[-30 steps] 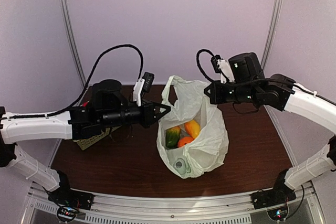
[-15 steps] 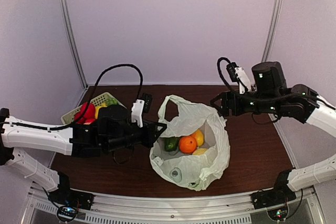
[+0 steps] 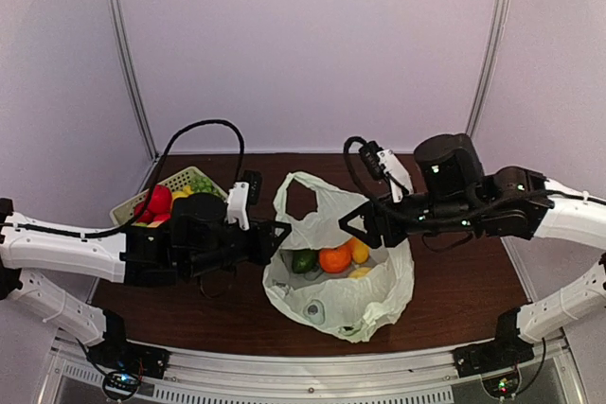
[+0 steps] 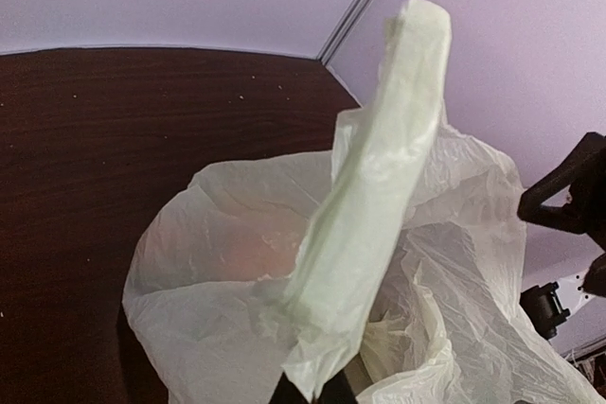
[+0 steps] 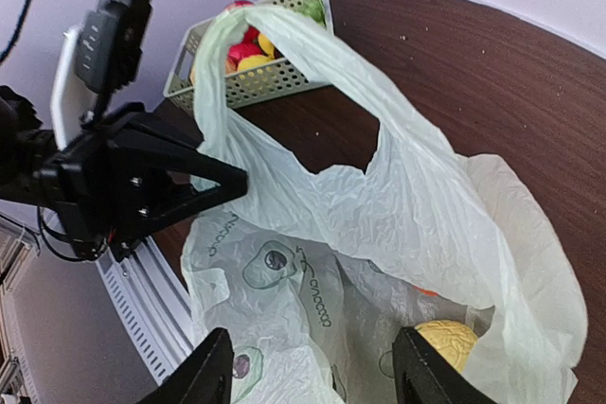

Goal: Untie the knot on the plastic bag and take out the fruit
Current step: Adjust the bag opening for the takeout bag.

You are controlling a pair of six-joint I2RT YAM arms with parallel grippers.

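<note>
In the last second my right gripper (image 3: 364, 224) let go of the plastic bag (image 3: 374, 300) and swung back in from the right edge, tilted down over its open mouth at mid-frame, jaws apart and empty. My left gripper (image 3: 276, 234), reaching in level from the left, stays clamped on the handle (image 4: 379, 186). No knot remains, so the orange (image 3: 334, 258) and lemon (image 3: 360, 251) lie exposed inside, ready for picking.

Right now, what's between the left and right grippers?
The open mouth of the thin, pale translucent plastic bag, with a round orange fruit and a yellow one inside. Top view shows it; left gripper pinches the bag, right gripper hangs open.
</note>
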